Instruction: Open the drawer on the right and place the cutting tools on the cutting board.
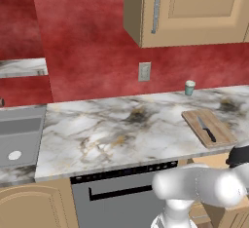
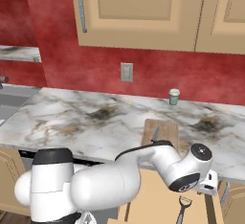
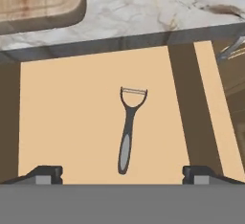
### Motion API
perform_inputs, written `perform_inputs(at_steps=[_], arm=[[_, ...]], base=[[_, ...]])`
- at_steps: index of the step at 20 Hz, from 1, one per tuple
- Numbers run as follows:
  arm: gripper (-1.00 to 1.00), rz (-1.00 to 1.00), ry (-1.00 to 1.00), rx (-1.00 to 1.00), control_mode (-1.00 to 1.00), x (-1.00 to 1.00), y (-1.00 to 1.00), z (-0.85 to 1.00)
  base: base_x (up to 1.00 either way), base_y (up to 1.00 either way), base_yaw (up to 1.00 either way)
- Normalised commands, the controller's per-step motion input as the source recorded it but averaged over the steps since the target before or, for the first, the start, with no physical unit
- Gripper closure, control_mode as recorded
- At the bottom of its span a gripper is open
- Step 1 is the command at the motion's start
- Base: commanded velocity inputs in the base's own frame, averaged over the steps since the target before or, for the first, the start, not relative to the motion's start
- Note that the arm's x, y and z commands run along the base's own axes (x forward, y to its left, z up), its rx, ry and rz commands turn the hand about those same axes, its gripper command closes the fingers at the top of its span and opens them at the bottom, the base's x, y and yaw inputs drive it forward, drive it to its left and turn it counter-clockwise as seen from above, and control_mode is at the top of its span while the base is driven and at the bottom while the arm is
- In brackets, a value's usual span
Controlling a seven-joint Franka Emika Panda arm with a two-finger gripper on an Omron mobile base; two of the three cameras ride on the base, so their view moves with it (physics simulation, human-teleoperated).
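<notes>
With the drawer [image 3: 95,117] open and the knife [image 1: 207,129] already on the cutting board [image 1: 209,127], the gripper [image 3: 122,173], jaws spread wide, hovers over the peeler [image 3: 128,129] mid-drawer; next, probably descend and pinch its handle.

glossy white rounded arm [image 2: 110,180] with dark joint caps, a thin black trim edge, and small dark fingertips [image 3: 45,173].

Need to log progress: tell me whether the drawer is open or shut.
Open. The drawer is pulled out below the counter edge, its tan floor exposed with a peeler lying inside.
</notes>
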Motion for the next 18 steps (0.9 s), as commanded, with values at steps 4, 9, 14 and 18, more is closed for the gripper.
perform_inputs(at_steps=[4,9,14,18], arm=[[-1.0,0.0,0.12,0.0,-1.0,-0.09,0.0,-0.52],[-1.0,0.0,0.15,0.0,-1.0,0.0,0.0,-0.48],[-1.0,0.0,0.0,0.0,-1.0,0.0,0.0,-0.36],[-1.0,0.0,0.0,0.0,-1.0,0.0,0.0,-0.52]], base=[[0.0,0.0,0.0],[0.0,0.0,0.0],[0.0,0.0,0.0],[0.0,0.0,0.0]])
